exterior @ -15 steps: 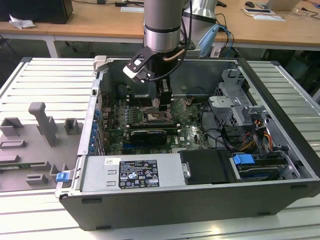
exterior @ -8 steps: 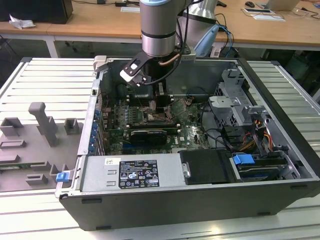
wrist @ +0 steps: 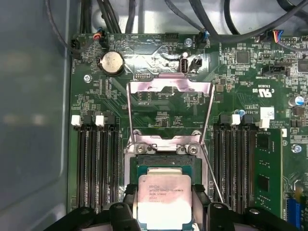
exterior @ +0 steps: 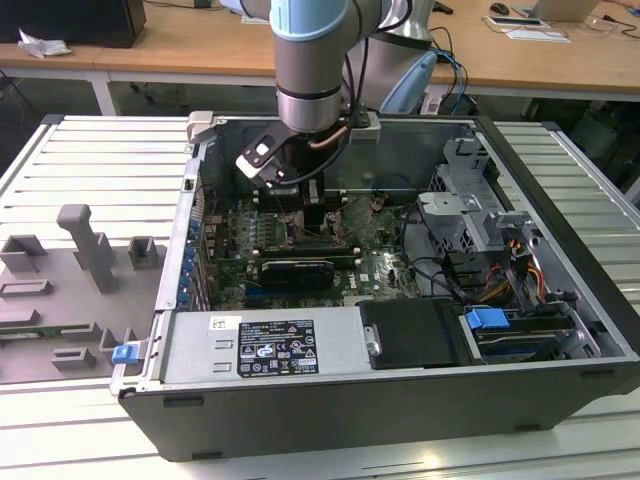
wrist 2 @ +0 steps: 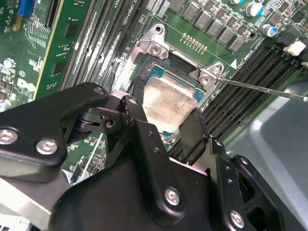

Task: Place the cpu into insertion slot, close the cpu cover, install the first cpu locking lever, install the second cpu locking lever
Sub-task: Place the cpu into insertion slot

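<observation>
My gripper (exterior: 314, 212) is down inside the open computer case, over the green motherboard (exterior: 290, 255). In both wrist views its two black fingers (wrist: 130, 204) press on opposite edges of the cpu (wrist: 164, 202), a silver-faced square chip. The cpu (wrist 2: 171, 98) sits low over the insertion slot (wrist: 190, 166), whose dark frame (wrist 2: 166, 72) shows around it; I cannot tell whether it is fully seated. The cpu cover (wrist: 168, 86) stands swung open behind the slot. A thin wire locking lever (wrist: 211, 168) is raised beside the slot and appears as a thin rod (wrist 2: 260, 86).
Long black memory slots (wrist: 96, 163) (wrist: 236, 163) flank the socket. A coin battery (wrist: 110, 62) and cables lie beyond the cover. In the exterior view a drive cage (exterior: 480, 210) fills the case's right side, and a grey fixture tray (exterior: 70, 280) lies outside at left.
</observation>
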